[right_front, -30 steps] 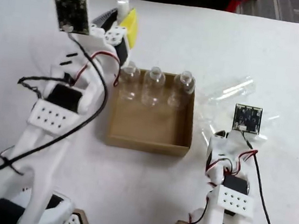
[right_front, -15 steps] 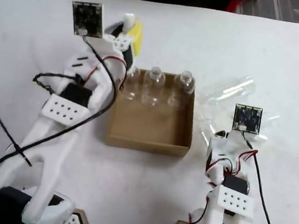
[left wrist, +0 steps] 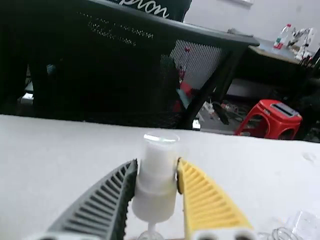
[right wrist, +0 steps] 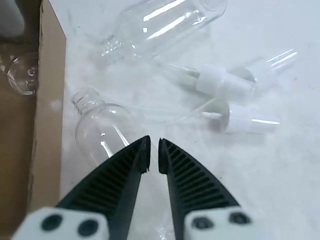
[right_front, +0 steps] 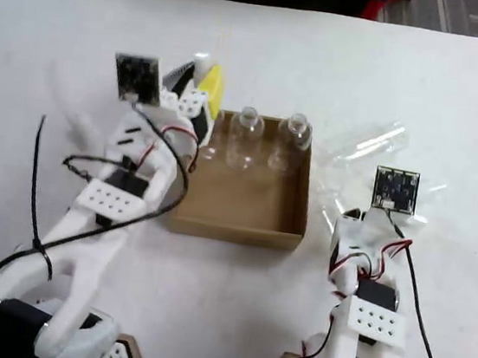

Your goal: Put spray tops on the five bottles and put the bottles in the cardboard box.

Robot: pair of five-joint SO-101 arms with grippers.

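Note:
My left gripper (left wrist: 156,172) is shut on a white spray top (left wrist: 157,180), held upright between its grey and yellow fingers. In the high view this spray top (right_front: 201,61) hangs over the leftmost bottle (right_front: 211,139) at the back of the cardboard box (right_front: 238,223). Two more clear bottles (right_front: 246,136) (right_front: 292,140) stand open-necked beside it. My right gripper (right wrist: 153,152) is shut on nothing, low over the table just right of the box. Right before it lies a clear bottle (right wrist: 102,132), with another bottle (right wrist: 165,22) farther off. Three spray tops (right wrist: 225,85) (right wrist: 245,120) lie beside them.
The box wall (right wrist: 47,100) runs close along one side of the lying bottles. The right arm (right_front: 366,282) sits at the table's front right. White tabletop (right_front: 424,88) spreads behind and to the right of the box. Chairs and a red stool (left wrist: 272,117) stand beyond the table.
My left arm has carried the spray top right and toward the box, bringing it over the leftmost bottle. The right arm has stayed still.

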